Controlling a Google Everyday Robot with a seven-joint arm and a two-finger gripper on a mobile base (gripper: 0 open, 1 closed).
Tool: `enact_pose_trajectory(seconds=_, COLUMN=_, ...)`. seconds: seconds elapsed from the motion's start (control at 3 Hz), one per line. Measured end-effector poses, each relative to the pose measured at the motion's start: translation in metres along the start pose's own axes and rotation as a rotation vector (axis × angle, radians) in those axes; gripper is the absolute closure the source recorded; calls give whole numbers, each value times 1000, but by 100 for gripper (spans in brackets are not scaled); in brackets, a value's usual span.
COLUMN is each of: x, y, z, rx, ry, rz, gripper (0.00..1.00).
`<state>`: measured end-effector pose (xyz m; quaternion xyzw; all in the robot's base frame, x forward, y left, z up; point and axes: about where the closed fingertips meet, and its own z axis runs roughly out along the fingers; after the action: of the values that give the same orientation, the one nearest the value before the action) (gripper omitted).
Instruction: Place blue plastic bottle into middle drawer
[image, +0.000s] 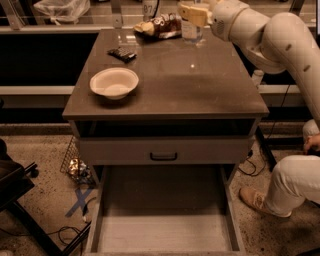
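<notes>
Blue plastic bottle (191, 32) is at the far edge of the bench (200, 85), towards its far right corner, held upright by the gripper (192, 14). The tan fingers (201, 15) are drawn in on its upper part, so the cap is hidden between them and only the clear lower body shows below. Whether the base rests on the bench top or sits just off it, I cannot tell (there is a sheen on the surface right beneath it). The white arm (270, 35) reaches in from beyond the right edge, over the far right corner.

Just to the left of the bottle, along the same far edge, lies a brown-and-white snack bag (160, 25). A small dark packet (122, 53) sits nearer the far left corner, and a pale bowl (114, 82) stands close to the left edge, well apart from the bottle.

Below the front edge there is a dark open slot, then a flat grey drawer front (163, 147) with a small black handle (163, 156). Under that the middle drawer (165, 232) is pulled right out towards me, its pale floor bare between thin side walls.

Off the right edge, a person's trousered leg (295, 180) and tan shoe (255, 200) are on the floor.
</notes>
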<state>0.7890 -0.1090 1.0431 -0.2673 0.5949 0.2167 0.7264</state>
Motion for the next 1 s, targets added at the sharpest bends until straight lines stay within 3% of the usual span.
enact_pose_trajectory(seconds=0.33, x=-43, y=42, z=-45, rx=18, ry=-24, rz=-69, gripper=100)
enact_pose_trajectory(seconds=0.67, x=-47, y=134, z=-93, rx=-78, ry=-8, rz=-119, gripper=100)
enact_pose_trajectory(seconds=1.0, x=-18, y=186, z=-140, rx=-140, ry=57, rz=-101, gripper=100)
